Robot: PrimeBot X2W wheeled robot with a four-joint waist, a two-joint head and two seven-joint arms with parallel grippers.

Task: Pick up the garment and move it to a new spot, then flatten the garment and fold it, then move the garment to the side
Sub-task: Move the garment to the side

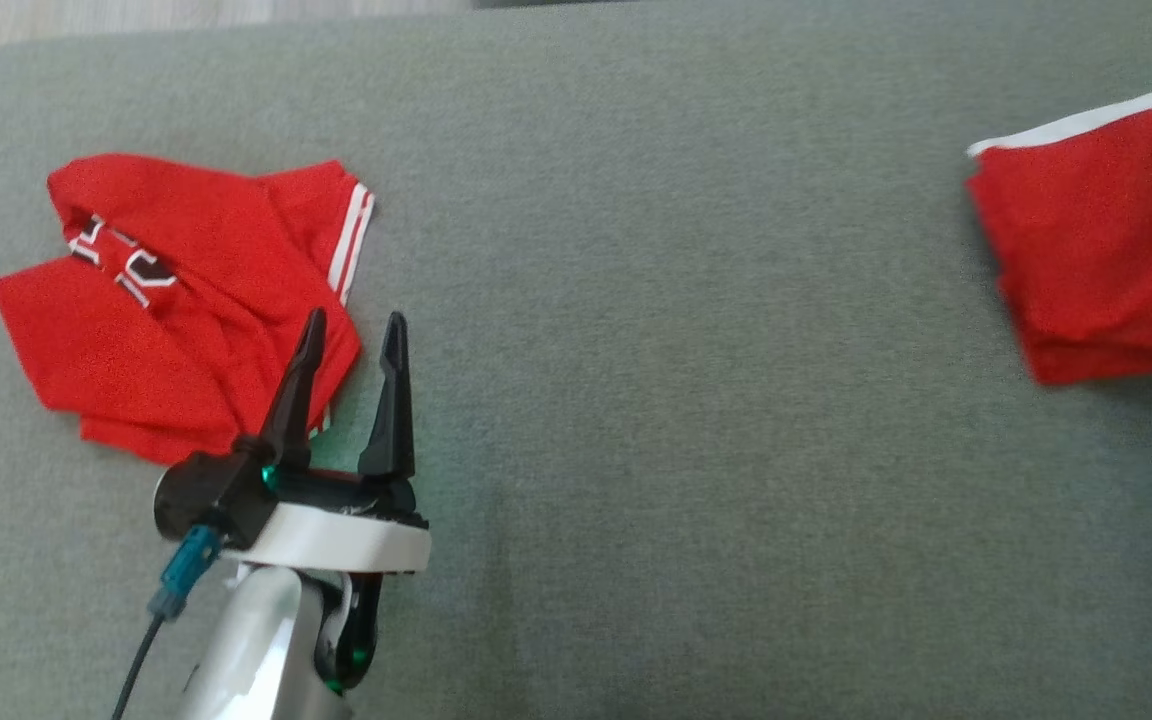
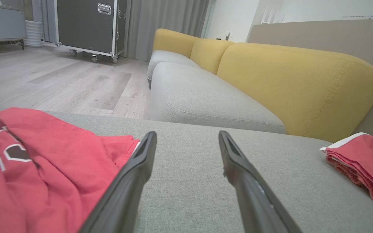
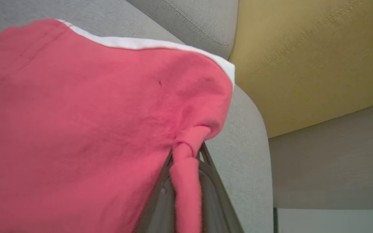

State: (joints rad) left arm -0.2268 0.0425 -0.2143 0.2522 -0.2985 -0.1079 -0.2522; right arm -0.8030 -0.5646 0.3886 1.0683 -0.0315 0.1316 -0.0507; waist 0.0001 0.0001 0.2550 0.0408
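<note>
Two red garments lie on the grey cushion (image 1: 686, 400). The folded one with white trim (image 1: 1086, 230) (image 2: 361, 155) is at the far right. My right gripper (image 3: 188, 149) is shut on a pinched fold of its edge, and the cloth (image 3: 92, 113) drapes over the fingers. The other, a crumpled red jersey with white stripes and lettering (image 1: 186, 320) (image 2: 44, 168), lies at the left. My left gripper (image 1: 355, 320) (image 2: 187, 136) stands open just right of the jersey. Its left finger (image 1: 301, 380) is over the hem and nothing is between the fingers.
A yellow sofa back (image 2: 287, 81) and a grey sofa seat (image 2: 199, 97) lie beyond the cushion's far edge. Wooden floor (image 2: 60, 81) and a black wheeled case (image 2: 86, 26) are further off. The cushion's wide middle separates the two garments.
</note>
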